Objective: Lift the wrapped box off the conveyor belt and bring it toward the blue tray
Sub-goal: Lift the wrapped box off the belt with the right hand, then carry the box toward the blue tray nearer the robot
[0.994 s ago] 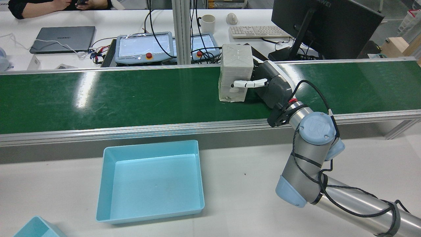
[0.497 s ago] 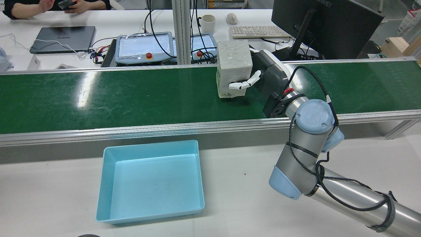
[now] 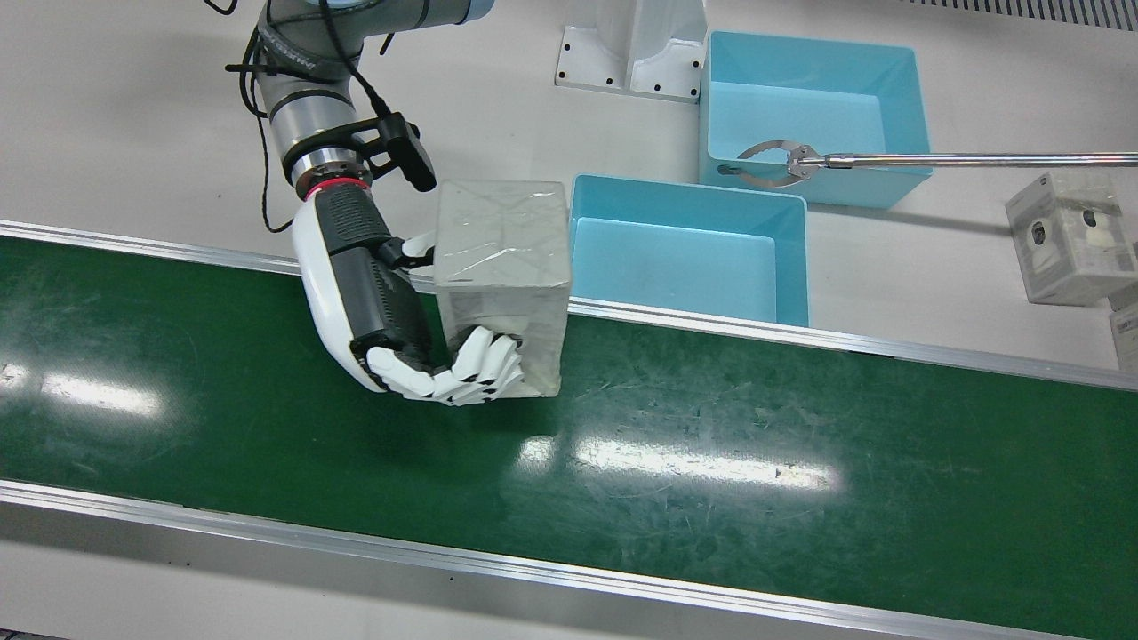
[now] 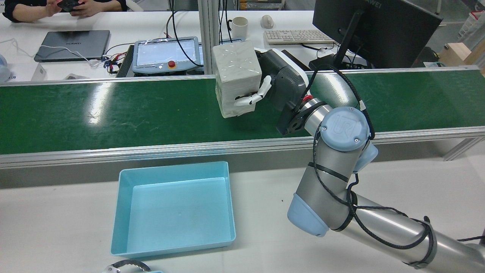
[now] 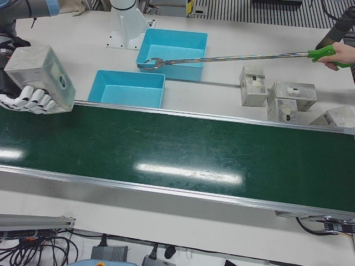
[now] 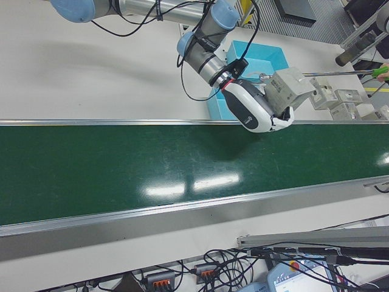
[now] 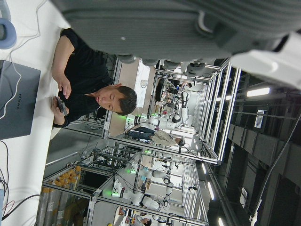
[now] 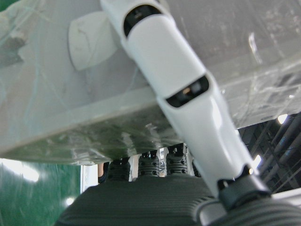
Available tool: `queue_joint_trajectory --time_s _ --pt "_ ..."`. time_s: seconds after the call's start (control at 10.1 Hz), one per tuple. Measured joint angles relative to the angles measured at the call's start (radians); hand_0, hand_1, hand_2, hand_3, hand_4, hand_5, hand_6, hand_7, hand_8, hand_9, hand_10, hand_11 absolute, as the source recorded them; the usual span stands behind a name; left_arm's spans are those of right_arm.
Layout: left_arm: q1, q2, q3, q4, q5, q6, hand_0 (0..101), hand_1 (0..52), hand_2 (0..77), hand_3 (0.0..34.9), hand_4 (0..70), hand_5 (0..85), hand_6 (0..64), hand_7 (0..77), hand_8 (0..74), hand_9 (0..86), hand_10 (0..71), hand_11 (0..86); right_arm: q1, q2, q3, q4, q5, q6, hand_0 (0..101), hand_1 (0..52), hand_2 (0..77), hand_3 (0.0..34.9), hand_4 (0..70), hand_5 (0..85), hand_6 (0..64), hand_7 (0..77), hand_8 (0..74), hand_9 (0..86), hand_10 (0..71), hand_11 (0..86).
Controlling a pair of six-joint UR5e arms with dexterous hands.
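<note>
Lifted clear of belt (image 4: 113, 110), carried left toward tray (image 4: 129, 212) since before. Box (image 4: 237, 76) clamped sidewise in right hand (image 4: 265, 91); stiff, film-slick, apparently light.

The right arm (image 4: 379, 227) is built of brushed silver tubes with pale blue-grey joint caps, one round cap (image 4: 344, 129) bearing an embossed UR mark and small screws about its rim. A black cable (image 4: 363, 216) loops along the tube under black straps, a red ring (image 3: 331, 185) sits at the wrist, and a small black bracket (image 3: 404, 151) juts out beside it. The right hand (image 3: 391, 311) has a dark grey ribbed back edged by a white shell, and its white fingers (image 3: 476, 373) are segmented with dark seams between the segments.
</note>
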Motion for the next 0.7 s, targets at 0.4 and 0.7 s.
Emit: queue_joint_trajectory --time_s 0.4,0.7 --pt "0.000 0.000 0.000 0.000 0.000 0.000 0 0.0 1.1 0.0 0.0 1.1 0.5 0.0 0.5 0.0 0.5 0.5 -0.110 0.080 -0.014 -0.005 -0.004 -0.001 60 8.2 31.6 0.7 36.0 57.3 44.2 39.8 52.4 41.5 40.9 40.4" --pt "0.000 0.000 0.000 0.000 0.000 0.000 0 0.0 1.1 0.0 0.0 1.1 0.5 0.5 0.5 0.0 0.5 0.5 -0.149 0.099 -0.014 -0.006 -0.024 0.000 53 1.1 35.5 0.8 36.0 57.3 44.2 39.8 52.4 41.5 40.9 40.4"
